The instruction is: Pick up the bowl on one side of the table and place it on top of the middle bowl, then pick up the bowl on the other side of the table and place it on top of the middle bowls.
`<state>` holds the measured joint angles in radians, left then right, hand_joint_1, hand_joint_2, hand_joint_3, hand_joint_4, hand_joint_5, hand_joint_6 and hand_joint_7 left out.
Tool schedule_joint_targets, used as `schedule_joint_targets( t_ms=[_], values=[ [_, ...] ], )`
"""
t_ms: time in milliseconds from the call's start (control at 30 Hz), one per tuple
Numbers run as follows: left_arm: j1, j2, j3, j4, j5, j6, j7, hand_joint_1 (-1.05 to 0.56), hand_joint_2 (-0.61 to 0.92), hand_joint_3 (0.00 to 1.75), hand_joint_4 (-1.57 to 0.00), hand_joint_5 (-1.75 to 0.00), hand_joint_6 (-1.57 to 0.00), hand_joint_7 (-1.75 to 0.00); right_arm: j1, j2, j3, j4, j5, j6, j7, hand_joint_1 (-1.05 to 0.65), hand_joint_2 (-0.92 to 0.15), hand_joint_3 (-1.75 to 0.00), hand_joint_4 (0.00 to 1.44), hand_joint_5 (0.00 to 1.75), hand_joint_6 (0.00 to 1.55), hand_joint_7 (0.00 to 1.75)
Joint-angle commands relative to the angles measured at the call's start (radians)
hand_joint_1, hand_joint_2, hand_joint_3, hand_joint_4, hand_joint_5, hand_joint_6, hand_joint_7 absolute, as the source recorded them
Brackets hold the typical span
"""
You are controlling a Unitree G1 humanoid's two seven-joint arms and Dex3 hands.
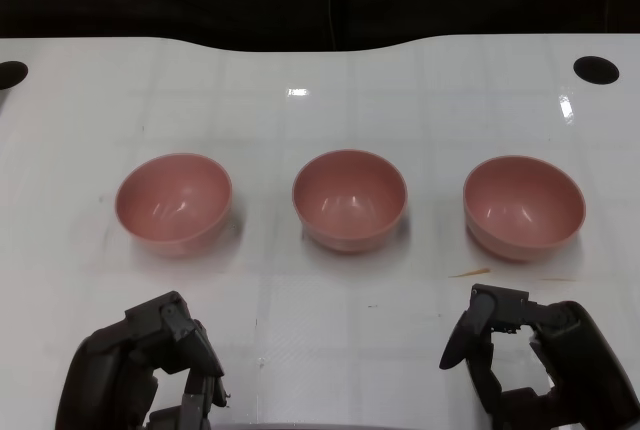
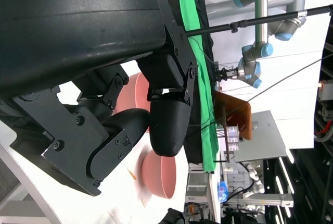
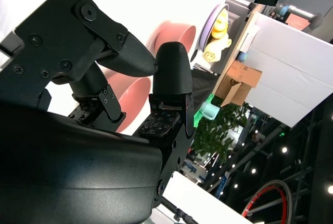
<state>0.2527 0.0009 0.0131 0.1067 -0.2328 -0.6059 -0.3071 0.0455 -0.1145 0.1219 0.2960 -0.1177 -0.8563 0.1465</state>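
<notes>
Three pink bowls sit in a row across the middle of the frame on the white counter (image 1: pixel 320 100): left bowl (image 1: pixel 173 201), middle bowl (image 1: pixel 349 198), right bowl (image 1: pixel 524 206). My left hand (image 1: pixel 150 365) at lower left and my right hand (image 1: pixel 535 360) at lower right both hold nothing, fingers closed, well short of the bowls.

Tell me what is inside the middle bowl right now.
The middle bowl holds nothing: the head view shows its bare pink interior with only light reflections. No other bowl is stacked in it. The table surface under it is covered by the bowl itself.

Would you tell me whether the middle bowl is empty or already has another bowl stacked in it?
Empty: the middle bowl shows only its bare pink inside.
</notes>
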Motion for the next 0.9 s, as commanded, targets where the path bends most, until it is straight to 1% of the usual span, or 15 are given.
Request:
schedule_joint_targets(
  t_ms=[33,300,500,600,633,667,700,733,767,833,867,900],
  values=[
    [-0.001,0.008,0.010,0.000,-0.013,-0.006,-0.008,-0.11,0.34,1.45,-0.94,-1.68,-0.91,-1.45,0.010,-0.012,-0.008,-0.018,-0.003,0.007,-0.006,-0.20,-0.31,-1.42,0.89,1.75,0.87,1.37],
    [0.004,0.008,0.007,-0.004,0.000,-0.002,-0.001,-0.13,0.36,1.42,-0.95,-1.67,-0.91,-1.45,0.010,-0.017,-0.010,-0.013,-0.003,-0.001,-0.005,-0.20,-0.31,-1.41,0.89,1.75,0.87,1.37],
    [0.000,0.009,0.008,0.002,-0.008,-0.009,-0.011,-0.14,0.38,1.39,-0.94,-1.67,-0.90,-1.45,0.012,-0.015,-0.009,-0.023,-0.003,0.017,-0.004,-0.20,-0.32,-1.41,0.88,1.75,0.87,1.35],
    [-0.003,0.007,0.007,0.004,-0.008,-0.013,-0.011,-0.12,0.38,1.40,-0.95,-1.67,-0.91,-1.44,0.007,-0.014,-0.014,-0.020,-0.001,0.020,-0.007,-0.18,-0.35,-1.37,0.85,1.69,0.88,1.20],
    [-0.004,0.007,0.007,0.006,-0.008,-0.015,-0.012,-0.12,0.38,1.40,-0.95,-1.67,-0.92,-1.44,0.007,-0.015,-0.016,-0.023,-0.002,0.026,-0.009,-0.18,-0.40,-1.28,0.84,1.63,0.89,1.08],
    [-0.005,0.007,0.007,0.006,-0.007,-0.016,-0.011,-0.11,0.38,1.41,-0.95,-1.67,-0.92,-1.44,0.008,-0.015,-0.018,-0.029,-0.002,0.034,-0.010,-0.18,-0.43,-1.22,0.84,1.58,0.90,1.00],
    [-0.004,0.006,0.006,0.005,-0.007,-0.016,-0.011,-0.11,0.38,1.42,-0.95,-1.67,-0.92,-1.44,0.009,-0.016,-0.020,-0.033,0.001,0.041,-0.009,-0.18,-0.48,-1.11,0.83,1.52,0.91,0.89],
    [-0.003,0.005,0.005,0.005,-0.006,-0.015,-0.010,-0.11,0.37,1.42,-0.95,-1.67,-0.92,-1.44,0.011,-0.019,-0.021,-0.041,0.005,0.053,-0.006,-0.20,-0.56,-0.93,0.80,1.45,0.90,0.73],
    [-0.003,0.004,0.005,0.006,-0.004,-0.017,-0.010,-0.12,0.37,1.43,-0.95,-1.67,-0.92,-1.44,0.014,-0.022,-0.023,-0.051,0.011,0.072,-0.001,-0.22,-0.61,-0.82,0.78,1.41,0.89,0.63],
    [-0.005,0.004,0.005,0.013,-0.002,-0.027,-0.012,-0.12,0.36,1.43,-0.95,-1.67,-0.92,-1.44,0.017,-0.030,-0.026,-0.076,0.021,0.120,0.009,-0.24,-0.65,-0.70,0.73,1.33,0.85,0.51],
    [-0.006,0.004,0.005,0.015,-0.002,-0.029,-0.012,-0.11,0.37,1.43,-0.95,-1.67,-0.92,-1.44,0.018,-0.035,-0.028,-0.091,0.018,0.146,0.012,-0.27,-0.64,-0.65,0.67,1.22,0.78,0.44],
    [-0.006,0.004,0.006,0.016,-0.005,-0.029,-0.012,-0.11,0.37,1.43,-0.95,-1.66,-0.92,-1.44,0.019,-0.041,-0.030,-0.106,0.015,0.173,0.015,-0.29,-0.64,-0.63,0.64,1.15,0.75,0.40]
  ],
)
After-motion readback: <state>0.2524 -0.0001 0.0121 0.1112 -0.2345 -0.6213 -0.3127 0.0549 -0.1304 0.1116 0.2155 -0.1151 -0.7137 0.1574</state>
